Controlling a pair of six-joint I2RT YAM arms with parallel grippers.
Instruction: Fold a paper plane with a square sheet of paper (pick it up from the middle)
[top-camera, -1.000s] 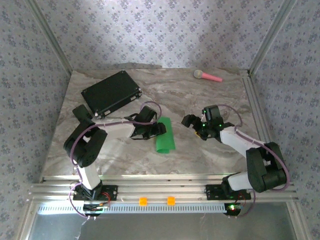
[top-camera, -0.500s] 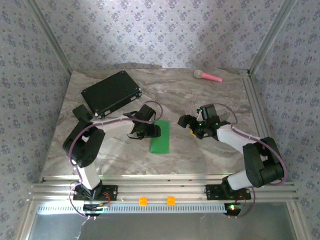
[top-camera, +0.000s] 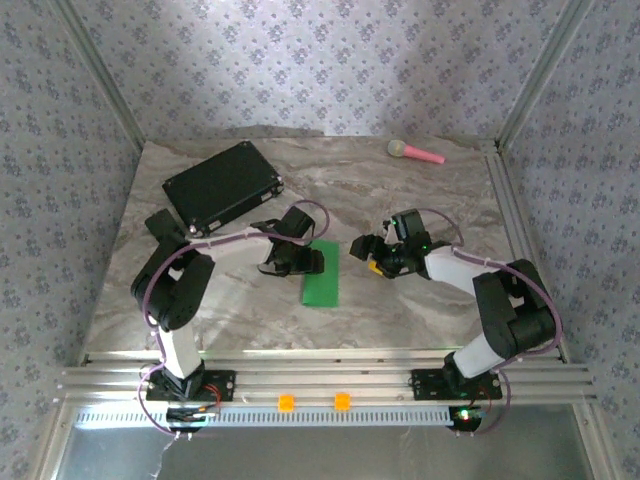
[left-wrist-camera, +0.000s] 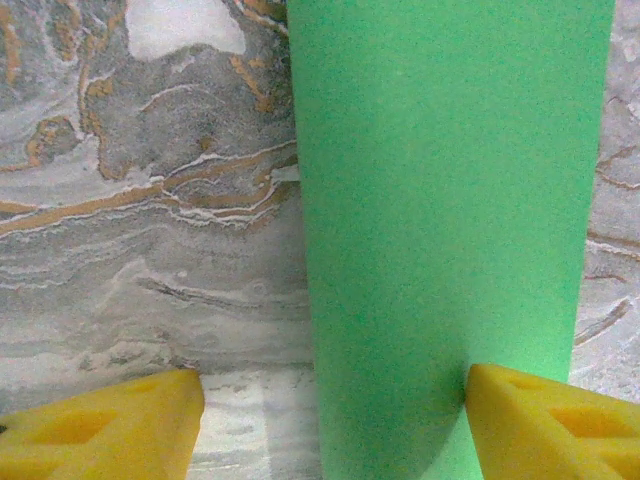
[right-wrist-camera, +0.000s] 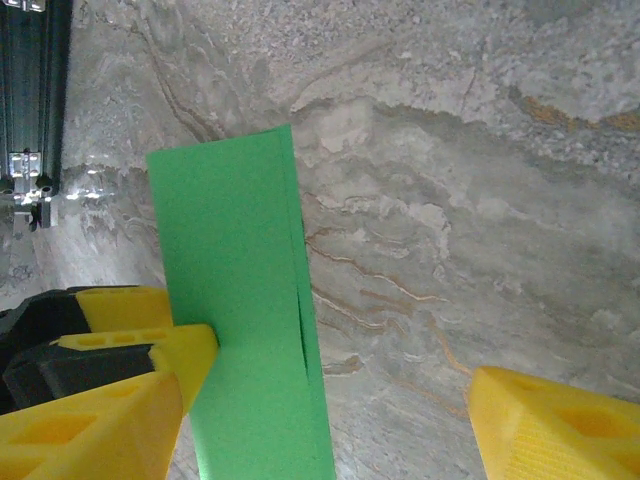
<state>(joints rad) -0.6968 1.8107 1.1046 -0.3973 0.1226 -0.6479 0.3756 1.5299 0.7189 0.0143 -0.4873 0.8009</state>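
Nearest me, 2 orange clips sit on the metal rail by my arm bases. Just past the rail, on the marble tabletop, the green sheet of paper lies flat about midway between my 2 arms. It is folded into a long narrow strip that runs away from me. In my right wrist view, its right edge parts slightly and shows 2 layers.

My left pincer is low at the strip's far end. Its jaws stand apart, and in the left wrist view the paper runs between them. One yellow fingertip rests on bare marble left of the strip, and the other overlaps the strip's right edge. Nothing is clamped.

My right pincer hangs just to the right of that same far end. Its jaws are also wide apart and hold nothing.

Farther back on the left lies a black rectangular case, well apart from the paper. At the far right edge lies a pink-handled microphone-like toy.
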